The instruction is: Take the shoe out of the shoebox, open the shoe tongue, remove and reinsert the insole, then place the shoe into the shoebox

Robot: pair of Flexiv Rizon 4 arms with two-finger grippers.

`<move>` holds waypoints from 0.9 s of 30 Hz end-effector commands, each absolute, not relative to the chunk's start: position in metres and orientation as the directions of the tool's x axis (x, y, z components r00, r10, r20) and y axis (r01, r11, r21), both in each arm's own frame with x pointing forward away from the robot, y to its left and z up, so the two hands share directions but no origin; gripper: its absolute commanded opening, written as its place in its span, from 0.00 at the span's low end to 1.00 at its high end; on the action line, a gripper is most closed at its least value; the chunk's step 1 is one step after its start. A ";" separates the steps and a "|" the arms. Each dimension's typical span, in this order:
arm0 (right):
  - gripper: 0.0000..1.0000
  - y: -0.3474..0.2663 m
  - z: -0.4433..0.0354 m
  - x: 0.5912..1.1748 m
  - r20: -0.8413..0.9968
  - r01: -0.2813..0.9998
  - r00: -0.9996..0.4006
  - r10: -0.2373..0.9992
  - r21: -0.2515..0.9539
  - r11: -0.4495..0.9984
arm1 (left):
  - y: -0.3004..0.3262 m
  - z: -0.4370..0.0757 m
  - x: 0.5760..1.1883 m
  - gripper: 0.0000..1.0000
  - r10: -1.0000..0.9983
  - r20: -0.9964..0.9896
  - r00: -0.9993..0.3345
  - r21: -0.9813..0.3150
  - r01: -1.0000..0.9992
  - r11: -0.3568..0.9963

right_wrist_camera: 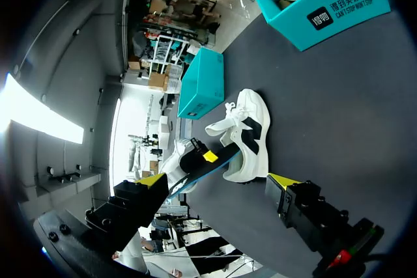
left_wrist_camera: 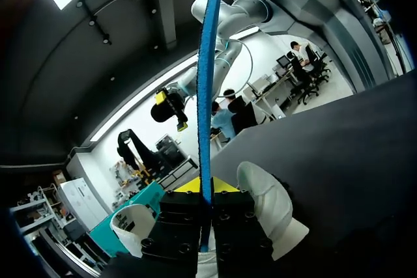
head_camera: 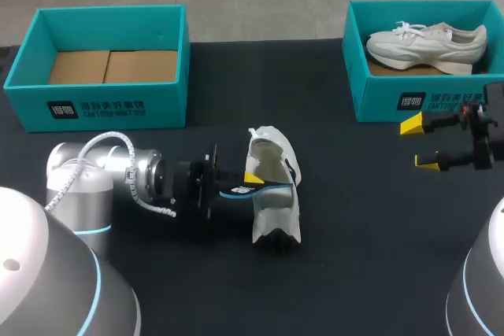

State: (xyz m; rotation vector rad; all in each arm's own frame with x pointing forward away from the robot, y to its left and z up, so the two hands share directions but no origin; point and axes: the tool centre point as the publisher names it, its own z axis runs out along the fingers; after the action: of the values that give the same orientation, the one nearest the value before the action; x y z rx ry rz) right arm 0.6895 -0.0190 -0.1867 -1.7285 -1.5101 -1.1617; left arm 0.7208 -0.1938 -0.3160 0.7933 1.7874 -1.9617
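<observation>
A white shoe stands on its sole in the middle of the dark table, its opening turned upward. My left gripper is at that opening, shut on the blue-edged insole. In the left wrist view the insole stands edge-on, clamped between the fingers, with the shoe just under them. My right gripper hovers open at the right, nothing in it, well apart from the shoe. The right wrist view shows the insole partly out of the shoe's mouth.
An empty teal shoebox stands at the back left. A second teal shoebox at the back right holds another white shoe, just behind my right gripper.
</observation>
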 end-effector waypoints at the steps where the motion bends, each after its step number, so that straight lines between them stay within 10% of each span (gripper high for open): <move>1: 1.00 -0.018 -0.187 0.688 0.875 0.969 -0.009 0.485 0.127 -0.210 | -0.199 -0.323 0.726 0.00 0.096 -0.629 -0.771 -0.776 0.616 -0.136; 27: 1.00 -0.018 -0.187 0.688 0.875 0.969 -0.009 0.485 0.127 -0.210 | -0.206 -0.345 0.742 0.00 0.105 -0.574 -0.812 -0.818 0.573 -0.044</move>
State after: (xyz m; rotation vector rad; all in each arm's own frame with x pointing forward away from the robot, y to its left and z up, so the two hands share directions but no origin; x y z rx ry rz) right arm 0.6895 -0.0190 -0.1867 -1.7285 -1.5101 -1.1618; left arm 0.7408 -0.2029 -0.3425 0.7205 1.8947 -1.9176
